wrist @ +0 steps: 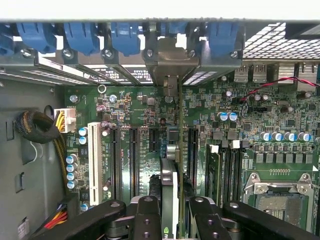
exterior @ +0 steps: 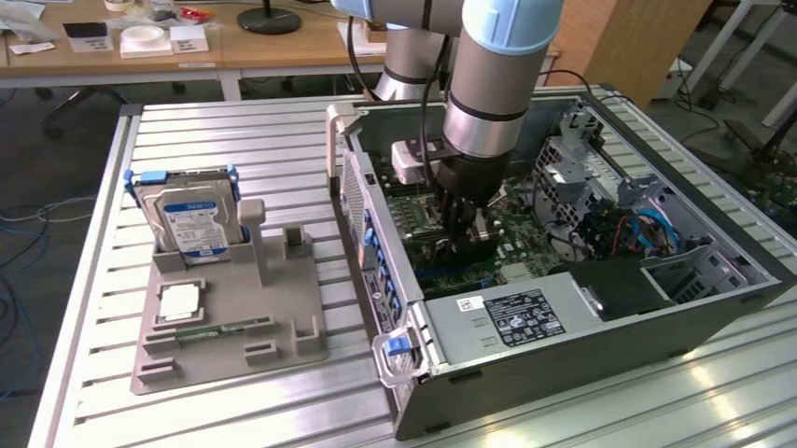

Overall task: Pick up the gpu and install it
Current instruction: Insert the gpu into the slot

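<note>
My gripper point(exterior: 464, 224) is down inside the open computer case point(exterior: 585, 336), over the green motherboard point(exterior: 529, 247). In the wrist view the gripper point(wrist: 175, 220) is shut on the gpu point(wrist: 170, 175), a thin card seen edge-on between the two black fingers point(wrist: 145, 220). The card stands upright and runs along the motherboard point(wrist: 140, 107) between two long black expansion slots point(wrist: 134, 155). Its silver bracket point(wrist: 172, 60) reaches the row of rear slot openings under the blue clips. Whether the card's edge sits in a slot is hidden.
On the exterior view's left a grey holder point(exterior: 249, 327) carries a silver hard drive point(exterior: 187, 219) with a blue-white label, a small green memory stick point(exterior: 218, 329) and a square chip point(exterior: 181, 299). The case holds a drive cage with blue cables point(exterior: 629, 229). Memory slots and the processor socket point(wrist: 277, 197) lie beside the card.
</note>
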